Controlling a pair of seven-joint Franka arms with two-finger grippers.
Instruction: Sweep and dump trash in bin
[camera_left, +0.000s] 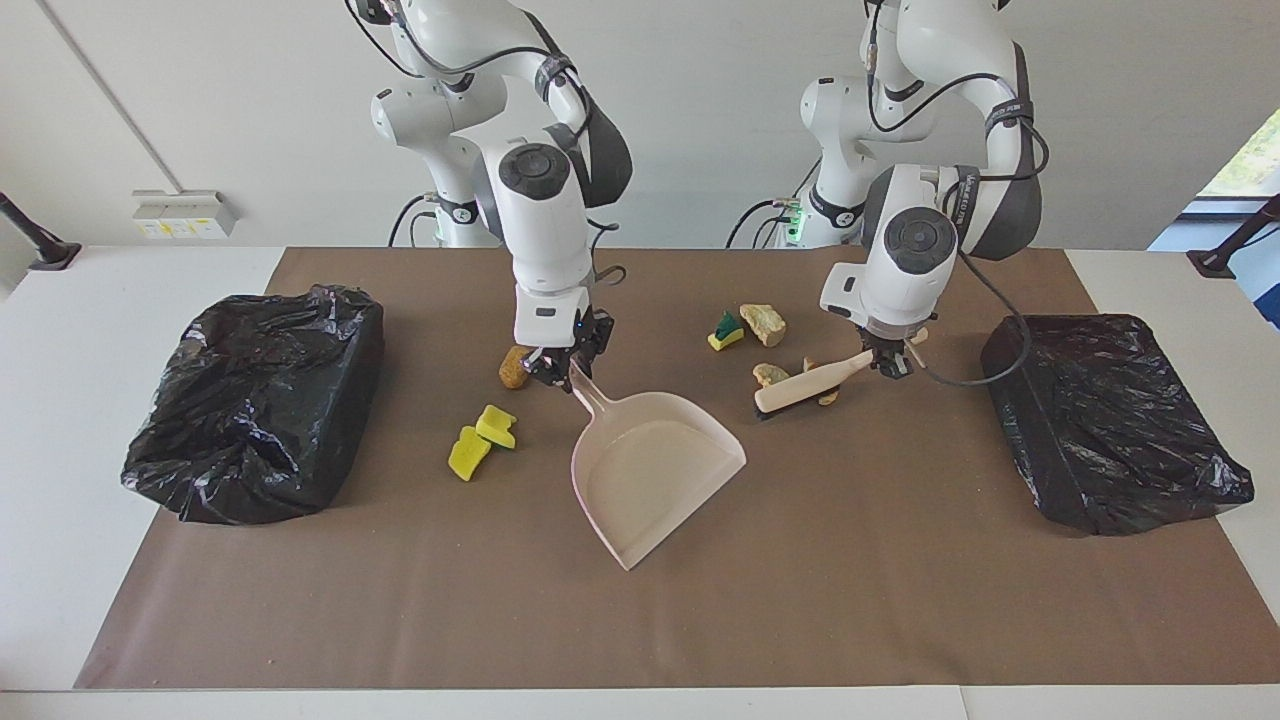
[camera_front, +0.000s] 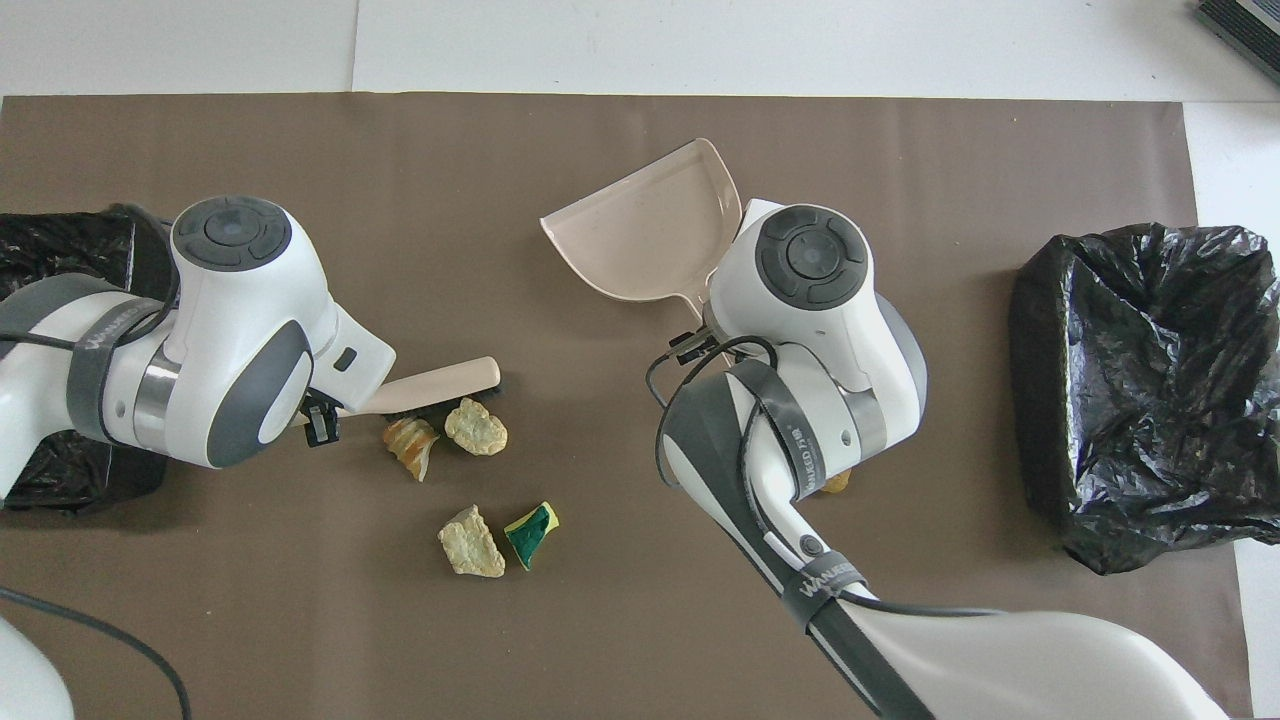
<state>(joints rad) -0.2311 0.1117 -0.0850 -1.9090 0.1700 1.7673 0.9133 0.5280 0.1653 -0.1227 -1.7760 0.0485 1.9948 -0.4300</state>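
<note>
My right gripper (camera_left: 562, 372) is shut on the handle of the pale pink dustpan (camera_left: 650, 470) (camera_front: 645, 235). The pan's mouth is turned partly toward the left arm's end. My left gripper (camera_left: 888, 365) (camera_front: 320, 425) is shut on the pink brush (camera_left: 805, 388) (camera_front: 435, 385). Its bristles rest against two bread lumps (camera_left: 771, 375) (camera_front: 476, 427). Nearer the robots lie a green-and-yellow sponge (camera_left: 727, 331) (camera_front: 532, 532) and a tan lump (camera_left: 765, 322) (camera_front: 471, 541). Two yellow sponge chunks (camera_left: 483, 438) and a brown lump (camera_left: 514, 367) lie beside the dustpan handle, mostly hidden in the overhead view.
A black-bagged bin (camera_left: 255, 400) (camera_front: 1140, 390) stands at the right arm's end of the brown mat. A second one (camera_left: 1110, 420) (camera_front: 60, 470) stands at the left arm's end, partly under the left arm in the overhead view.
</note>
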